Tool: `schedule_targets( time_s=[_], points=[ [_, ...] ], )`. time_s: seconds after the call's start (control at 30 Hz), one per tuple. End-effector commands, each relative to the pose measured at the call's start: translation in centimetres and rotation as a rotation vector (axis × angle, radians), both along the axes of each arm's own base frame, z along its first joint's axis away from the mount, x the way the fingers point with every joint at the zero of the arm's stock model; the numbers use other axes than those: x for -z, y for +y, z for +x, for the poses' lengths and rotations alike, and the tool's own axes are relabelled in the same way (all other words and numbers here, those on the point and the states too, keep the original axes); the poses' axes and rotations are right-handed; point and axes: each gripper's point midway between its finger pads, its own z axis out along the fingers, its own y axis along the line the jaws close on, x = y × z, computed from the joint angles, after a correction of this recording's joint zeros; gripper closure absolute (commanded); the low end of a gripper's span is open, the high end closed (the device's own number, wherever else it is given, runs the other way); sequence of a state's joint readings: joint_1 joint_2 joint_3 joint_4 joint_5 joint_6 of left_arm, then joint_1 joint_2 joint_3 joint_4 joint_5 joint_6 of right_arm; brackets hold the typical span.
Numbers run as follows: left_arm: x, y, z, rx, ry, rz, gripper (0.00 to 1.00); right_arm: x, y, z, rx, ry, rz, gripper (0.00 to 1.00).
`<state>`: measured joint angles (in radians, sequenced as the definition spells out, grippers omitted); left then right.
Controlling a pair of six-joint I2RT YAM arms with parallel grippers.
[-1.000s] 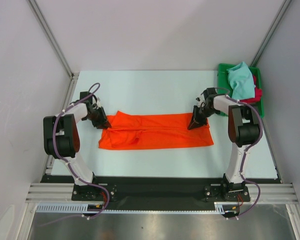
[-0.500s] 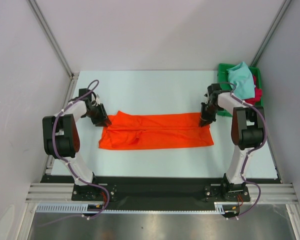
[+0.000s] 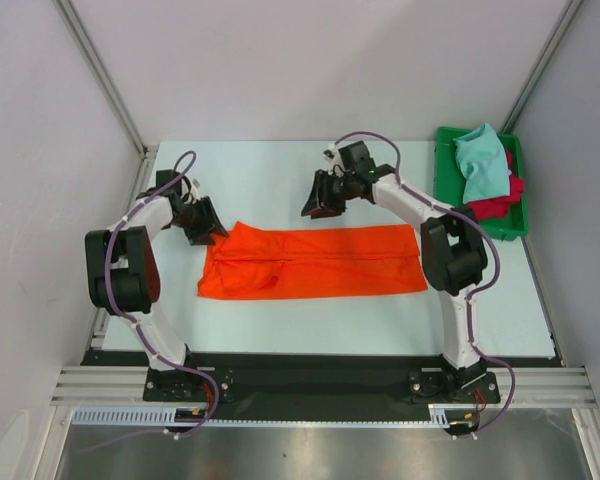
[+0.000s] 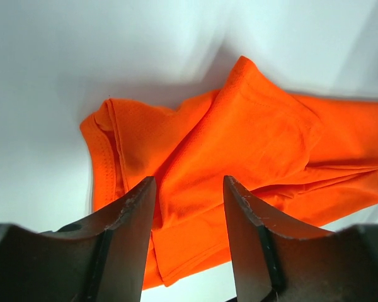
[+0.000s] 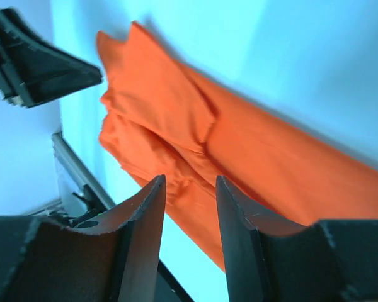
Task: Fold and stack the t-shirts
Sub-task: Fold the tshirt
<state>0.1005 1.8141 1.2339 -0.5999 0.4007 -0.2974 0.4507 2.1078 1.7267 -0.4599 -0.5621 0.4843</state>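
The orange t-shirt point(image 3: 315, 262) lies folded in a long strip across the table point(image 3: 280, 180), the left pincer point(image 3: 205, 225) at its left end and the right pincer point(image 3: 318, 208) beside its far edge, both with jaws parted and gripping nothing, while the teal t-shirt point(image 3: 480, 165) and red t-shirt point(image 3: 495, 207) sit heaped in the green tray point(image 3: 445, 140).

right fingers point(image 5: 138, 239) now off orange t-shirt point(image 3: 315, 262), at mid-table
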Motion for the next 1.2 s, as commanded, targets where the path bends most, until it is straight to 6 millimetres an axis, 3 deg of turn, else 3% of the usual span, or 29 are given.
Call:
schedule_targets(
  time_s=[0.0,0.23,0.5,0.67,0.77,0.9,1.0,1.17],
  points=[
    [-0.5,-0.3,1.5,0.004,-0.061,-0.033,0.48,-1.5,2.2,-0.8,-0.054,0.036,0.087,0.57],
    [1.3,-0.5,0.8,0.022,-0.03,-0.04,0.49,1.6,1.6,-2.8,-0.075,0.115,0.075,0.57],
    [2.6,-0.4,0.4,0.026,0.007,-0.031,0.6,4.2,1.2,-4.3,-0.081,0.203,0.057,0.62],
    [1.9,-0.4,0.4,0.025,-0.011,-0.029,0.85,6.8,0.8,-5.3,-0.074,0.278,0.029,0.66],
    [0.4,-0.2,0.4,0.015,-0.051,-0.018,0.92,7.9,0.3,-5.8,-0.072,0.297,0.003,0.67],
    [-1.1,-0.3,-0.4,0.011,-0.07,-0.016,0.99,9.5,-0.3,-6.3,-0.057,0.339,-0.025,0.68],
    [-1.6,-0.4,-1.8,0.002,-0.063,-0.015,1.0,10.3,-0.6,-6.4,-0.051,0.369,-0.013,0.69],
    [-0.6,-0.3,-3.6,-0.005,-0.03,-0.002,1.0,10.3,-0.7,-6.3,-0.054,0.366,-0.009,0.68]
  ],
)
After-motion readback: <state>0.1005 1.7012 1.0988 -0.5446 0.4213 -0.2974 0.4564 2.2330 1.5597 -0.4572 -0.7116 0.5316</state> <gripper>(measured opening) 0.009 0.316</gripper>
